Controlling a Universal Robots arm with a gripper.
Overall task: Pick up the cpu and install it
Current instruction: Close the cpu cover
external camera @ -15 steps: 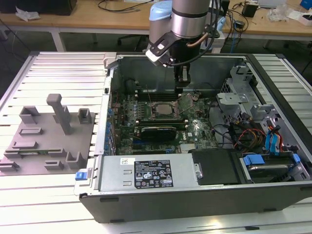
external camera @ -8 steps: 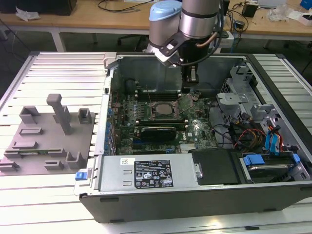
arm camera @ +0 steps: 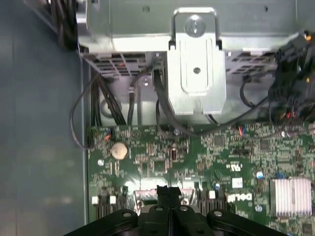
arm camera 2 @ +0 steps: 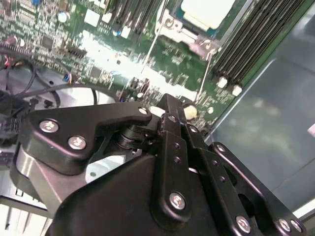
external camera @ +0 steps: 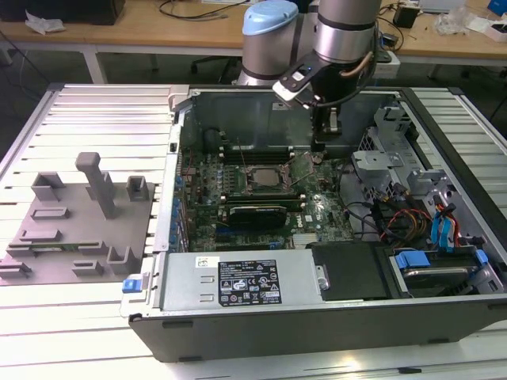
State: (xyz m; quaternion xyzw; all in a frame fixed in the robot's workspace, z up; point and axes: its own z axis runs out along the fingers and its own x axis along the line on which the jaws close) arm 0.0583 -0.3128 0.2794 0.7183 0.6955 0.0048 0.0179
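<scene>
The cpu, a pale silver square, lies inside the metal frame of the socket on the green motherboard; in the second wrist view it is partly cut off by the picture's edge. My gripper hangs over the board just to the exterior view's right of the socket, beside its raised lever. Its black fingers meet with nothing between them, so my gripper is shut and apart from the cpu. The second wrist view shows the gripper tip just above the board.
The open computer case walls in the board. A drive cage and cables crowd the exterior view's right. A grey tray with blocks and posts lies to the left. A metal bracket and heatsink stand nearby.
</scene>
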